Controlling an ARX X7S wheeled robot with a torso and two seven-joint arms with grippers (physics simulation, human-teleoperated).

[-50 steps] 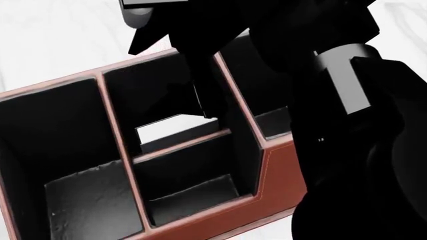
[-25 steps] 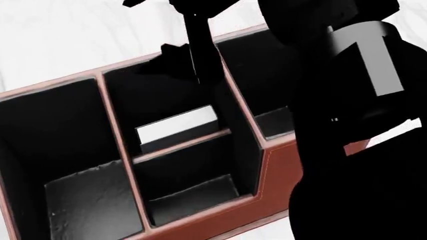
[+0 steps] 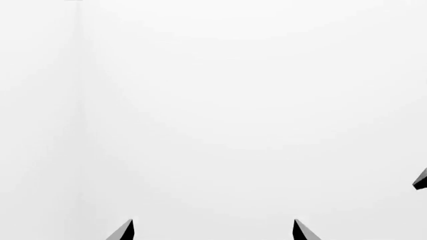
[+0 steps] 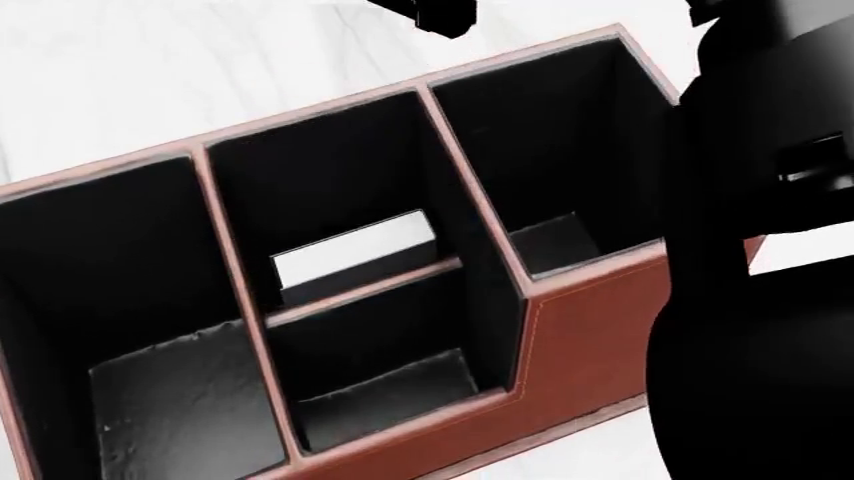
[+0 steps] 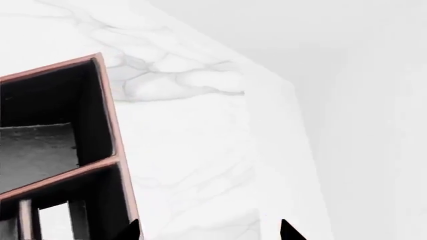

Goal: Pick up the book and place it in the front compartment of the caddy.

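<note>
White marble-patterned table (image 4: 147, 80): faint grey veining, glossy, visible in head view and in right wrist view. In the right wrist view the table's edge runs diagonally; beyond that edge lies a plain pale grey-white background (image 5: 373, 100), featureless. Left wrist view shows the same blank pale surface, with one faint vertical seam in it.

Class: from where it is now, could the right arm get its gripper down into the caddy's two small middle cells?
Probably yes. The right gripper is open and empty, close to the caddy. In the head view both middle cells are open-topped with nothing over them.
</note>
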